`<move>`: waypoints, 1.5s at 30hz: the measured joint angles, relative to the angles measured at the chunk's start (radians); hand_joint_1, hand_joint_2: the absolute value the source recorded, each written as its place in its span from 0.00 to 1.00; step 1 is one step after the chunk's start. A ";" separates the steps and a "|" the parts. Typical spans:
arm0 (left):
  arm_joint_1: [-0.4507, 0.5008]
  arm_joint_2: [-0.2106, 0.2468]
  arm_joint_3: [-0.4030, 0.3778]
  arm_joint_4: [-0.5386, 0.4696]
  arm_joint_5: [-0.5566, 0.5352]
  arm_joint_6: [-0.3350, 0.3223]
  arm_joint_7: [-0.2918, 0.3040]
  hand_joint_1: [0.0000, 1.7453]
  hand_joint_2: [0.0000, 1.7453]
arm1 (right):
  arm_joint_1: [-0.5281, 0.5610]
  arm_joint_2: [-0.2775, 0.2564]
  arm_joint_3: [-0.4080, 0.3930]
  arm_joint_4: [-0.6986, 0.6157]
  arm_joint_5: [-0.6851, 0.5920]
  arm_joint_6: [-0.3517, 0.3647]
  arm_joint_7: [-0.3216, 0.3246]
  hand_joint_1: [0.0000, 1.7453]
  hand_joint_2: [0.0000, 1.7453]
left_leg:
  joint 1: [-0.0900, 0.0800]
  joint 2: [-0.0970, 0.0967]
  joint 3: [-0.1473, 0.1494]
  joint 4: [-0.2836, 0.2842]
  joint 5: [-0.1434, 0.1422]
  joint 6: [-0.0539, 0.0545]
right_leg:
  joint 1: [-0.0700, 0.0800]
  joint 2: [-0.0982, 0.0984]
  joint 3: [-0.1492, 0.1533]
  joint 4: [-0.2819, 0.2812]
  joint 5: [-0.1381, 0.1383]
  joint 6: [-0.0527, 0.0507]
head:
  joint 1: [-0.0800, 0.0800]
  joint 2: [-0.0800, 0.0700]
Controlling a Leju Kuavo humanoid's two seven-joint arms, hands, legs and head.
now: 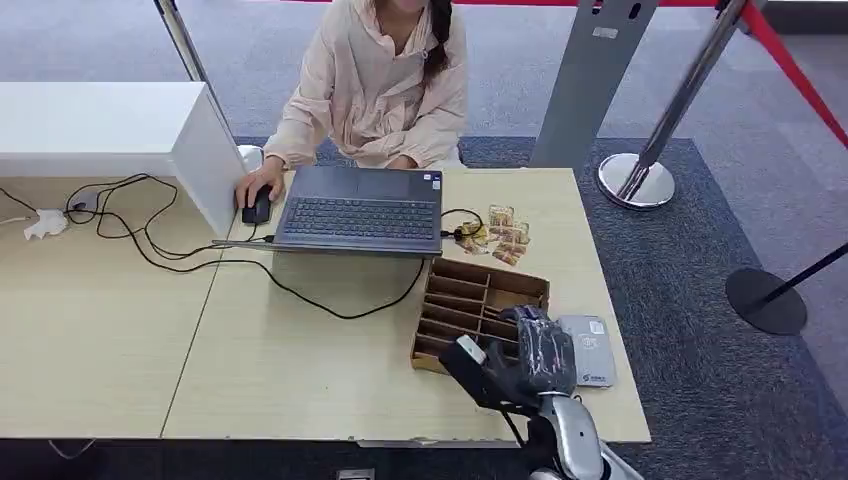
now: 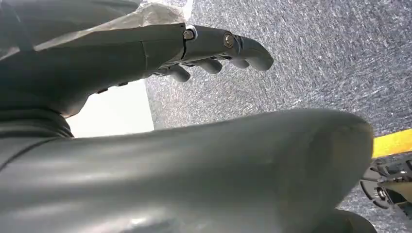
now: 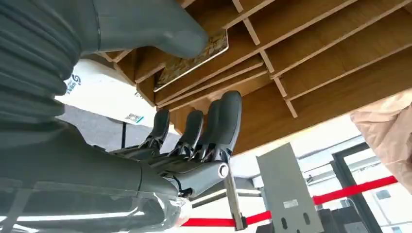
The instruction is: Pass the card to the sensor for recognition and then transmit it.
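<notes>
A patterned card [image 3: 194, 60] lies in one slot of the wooden slotted box [image 1: 520, 288] at the table's right front. My right hand [image 1: 540, 352] hovers over the box's near right corner. In the right wrist view its thumb [image 3: 160, 24] lies just beside the card, while the fingers [image 3: 214, 126] stretch out apart from it, gripping nothing. The flat grey sensor [image 1: 590, 352] sits on the table right of the box, also seen as the sensor [image 3: 97, 94] behind the hand. My left hand [image 2: 214, 48] hangs over carpet, fingers loosely extended and empty.
A person sits behind the table with a hand on a mouse [image 1: 258, 208] beside an open laptop [image 1: 360, 210]. Several loose cards [image 1: 497, 236] lie right of the laptop. Black cables [image 1: 150, 245] cross the table's left. Stanchion posts [image 1: 640, 170] and red tape stand behind on the right.
</notes>
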State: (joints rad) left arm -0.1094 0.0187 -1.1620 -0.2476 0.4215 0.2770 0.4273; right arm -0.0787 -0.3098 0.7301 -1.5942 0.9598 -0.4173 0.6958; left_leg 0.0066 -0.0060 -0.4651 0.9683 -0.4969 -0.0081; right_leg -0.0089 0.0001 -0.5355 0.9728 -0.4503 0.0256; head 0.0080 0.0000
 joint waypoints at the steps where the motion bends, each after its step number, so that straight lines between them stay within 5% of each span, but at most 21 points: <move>1: 0.000 0.000 0.000 0.000 0.000 0.000 0.000 0.00 0.00 | 0.000 0.000 0.001 0.000 -0.002 0.000 0.000 0.52 1.00 | 0.000 0.000 0.000 0.000 0.000 0.000 | 0.000 0.000 0.000 0.000 0.000 0.000 | 0.000 0.000; 17: 0.000 0.000 0.000 0.000 0.004 0.002 0.000 0.00 0.00 | 0.010 -0.002 0.003 0.005 -0.002 0.018 0.000 0.51 1.00 | 0.000 0.000 0.001 0.000 0.000 0.000 | 0.000 0.000 0.000 0.000 0.000 0.000 | 0.000 0.000; 45: 0.000 0.000 0.000 0.000 0.006 0.003 0.000 0.00 0.00 | 0.010 -0.003 -0.005 0.010 -0.003 0.017 0.000 0.70 1.00 | 0.000 0.000 0.001 0.000 0.000 0.000 | 0.000 0.000 0.000 0.000 0.000 0.000 | 0.000 0.000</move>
State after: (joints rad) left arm -0.1092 0.0191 -1.1624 -0.2476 0.4280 0.2800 0.4269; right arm -0.0685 -0.3124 0.7256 -1.5846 0.9571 -0.4002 0.6958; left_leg 0.0066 -0.0059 -0.4645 0.9683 -0.4969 -0.0082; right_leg -0.0089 0.0001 -0.5356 0.9728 -0.4503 0.0256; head 0.0080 0.0000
